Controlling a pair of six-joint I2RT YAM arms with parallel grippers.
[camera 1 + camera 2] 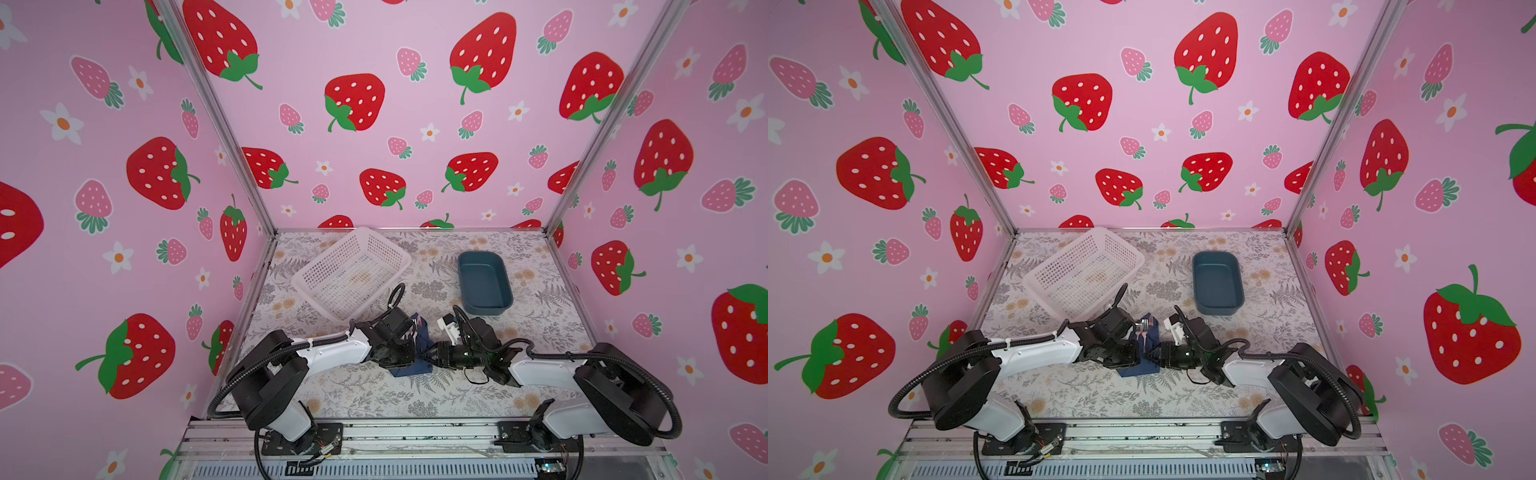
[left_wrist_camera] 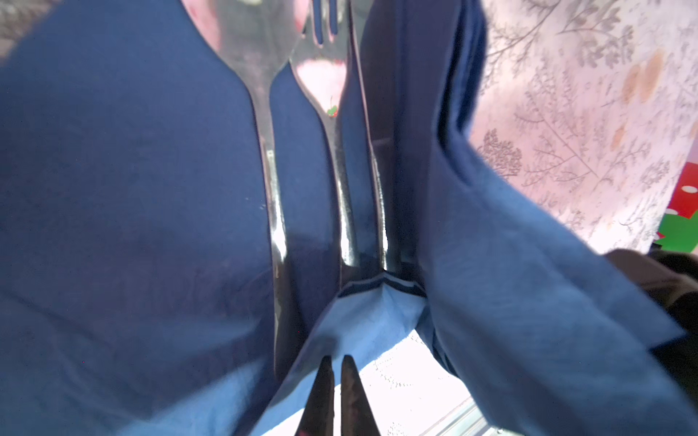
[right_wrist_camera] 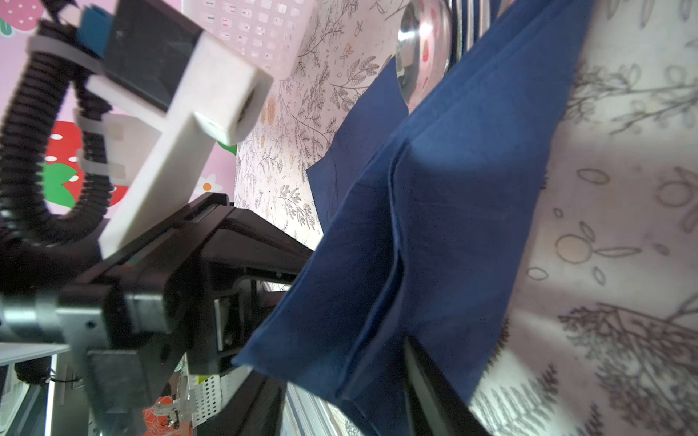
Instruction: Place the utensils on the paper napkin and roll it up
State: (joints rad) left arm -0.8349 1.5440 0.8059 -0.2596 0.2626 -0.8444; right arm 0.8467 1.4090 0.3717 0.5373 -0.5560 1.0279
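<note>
Pink strawberry-print walls [image 1: 374, 124] are boxing in a table [image 1: 415, 395] covered in fern-print cloth. A white mesh basket [image 1: 392, 255] is sitting skewed at back left and a teal tray [image 1: 486, 309] at back right, both well apart from the work. Both arms are crowding front centre, hiding most of the paper napkin [image 2: 113, 188] in both top views. The utensils [image 2: 343, 226] are lying side by side on it, with one flap rising beside them. The left gripper [image 2: 337, 362] is sitting closed, tips almost touching, at the napkin's edge. The right gripper [image 1: 429, 356] is sitting against the flap; can't tell its opening.
</note>
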